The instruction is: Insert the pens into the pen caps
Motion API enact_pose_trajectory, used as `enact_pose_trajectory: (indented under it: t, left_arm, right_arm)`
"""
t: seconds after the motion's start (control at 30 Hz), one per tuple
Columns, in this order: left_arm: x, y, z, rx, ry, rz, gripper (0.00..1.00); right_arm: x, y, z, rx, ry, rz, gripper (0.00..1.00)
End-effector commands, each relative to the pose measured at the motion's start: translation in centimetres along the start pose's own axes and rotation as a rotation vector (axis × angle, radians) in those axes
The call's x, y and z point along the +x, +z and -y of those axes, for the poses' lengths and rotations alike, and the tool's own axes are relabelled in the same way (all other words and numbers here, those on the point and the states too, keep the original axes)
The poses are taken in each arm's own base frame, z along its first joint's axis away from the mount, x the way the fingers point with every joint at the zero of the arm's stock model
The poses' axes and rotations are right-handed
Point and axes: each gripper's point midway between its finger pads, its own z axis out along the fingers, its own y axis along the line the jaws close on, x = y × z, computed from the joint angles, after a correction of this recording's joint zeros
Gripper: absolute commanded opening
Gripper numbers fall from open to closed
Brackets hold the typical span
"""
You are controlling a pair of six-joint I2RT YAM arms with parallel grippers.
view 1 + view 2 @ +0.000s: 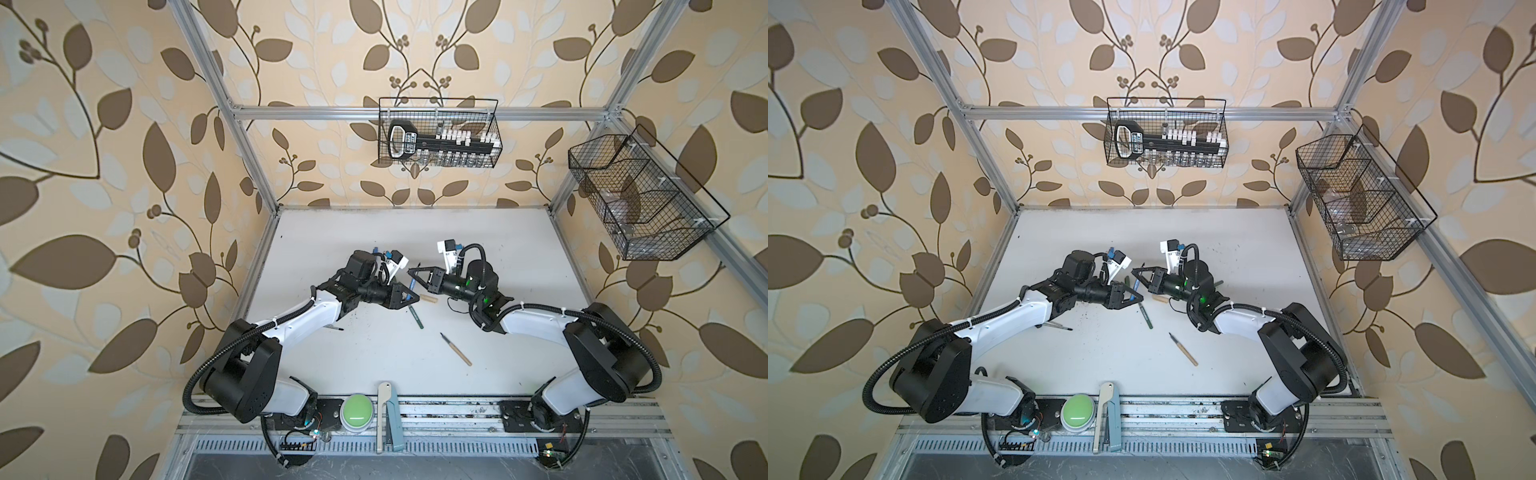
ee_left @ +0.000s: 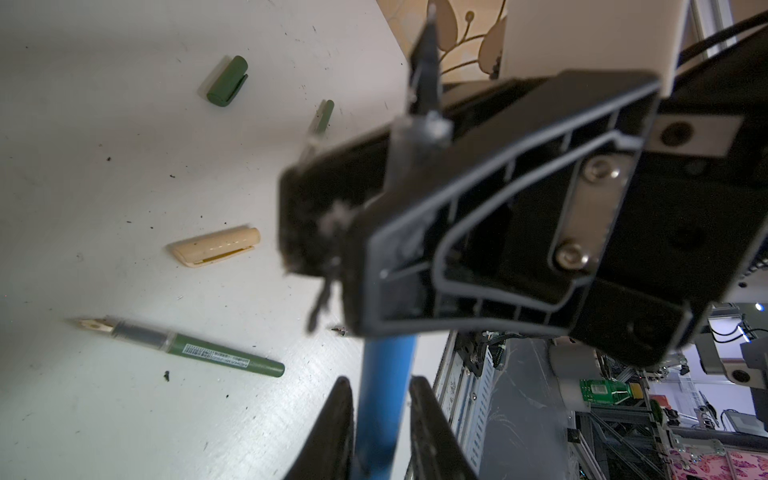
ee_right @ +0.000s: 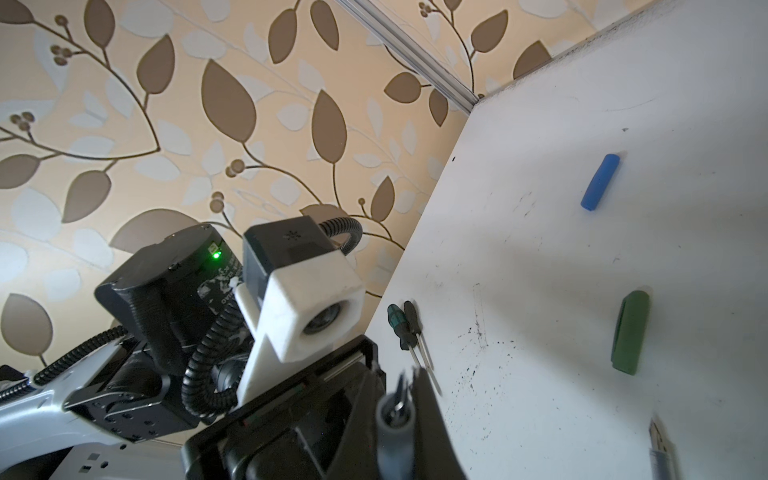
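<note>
The blue pen (image 2: 384,370) is held at two places: its blue barrel is clamped between the jaws of the left gripper (image 2: 380,384), and its grey front section is pinched in the shut jaws of the right gripper (image 1: 411,272). The blue cap (image 3: 599,183) is seen lying on the table (image 2: 104,187), apart from both grippers — a tan cap (image 2: 216,247) and a dark green pen (image 2: 187,347) are seen there too.

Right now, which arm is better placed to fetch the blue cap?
Probably the right. The right gripper pinches the blue pen by the tip end, where the cap goes; the left gripper sits around its barrel. The blue cap shows in the right wrist view.
</note>
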Motion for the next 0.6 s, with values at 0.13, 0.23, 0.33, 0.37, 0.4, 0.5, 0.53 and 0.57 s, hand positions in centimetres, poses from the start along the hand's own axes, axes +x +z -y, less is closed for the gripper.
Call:
enact_pose_trajectory:
  t: [0.13, 0.23, 0.33, 0.37, 0.4, 0.5, 0.53, 0.57]
  left_arm:
    - [-1.9, -0.1, 1.8, 0.039, 0.055, 0.026, 0.23]
    - [-1.9, -0.1, 1.8, 0.039, 0.055, 0.025, 0.13]
    - [-1.9, -0.1, 1.7, 0.039, 0.053, 0.023, 0.09]
    - [-1.8, -0.1, 1.6, 0.037, 0.052, 0.021, 0.08]
    - [-1.8, -0.1, 1.7, 0.037, 0.052, 0.021, 0.07]
    - [-1.7, -0.1, 1.4, 0.022, 0.050, 0.019, 0.05]
    - [-1.7, -0.1, 1.1, 0.007, 0.048, 0.020, 0.05]
    - [-1.7, -0.1, 0.7, -0.017, 0.043, 0.022, 0.04]
  right_arm:
    - [0.1, 0.3, -0.4, -0.001, -0.036, -0.004, 0.00]
    - [0.1, 0.3, -0.4, 0.002, -0.041, -0.002, 0.00]
    - [0.0, 0.2, -0.4, 0.001, -0.043, 0.010, 0.00]
    - [0.0, 0.1, -0.4, -0.001, -0.044, 0.012, 0.00]
    - [0.0, 0.1, -0.5, 0.000, -0.044, 0.013, 0.00]
    - [-0.1, 0.1, -0.3, 0.014, -0.052, 0.015, 0.05]
    - [-0.1, 0.0, -0.3, 0.019, -0.058, 0.015, 0.10]
    - [-0.1, 0.0, -0.2, 0.031, -0.063, 0.013, 0.16]
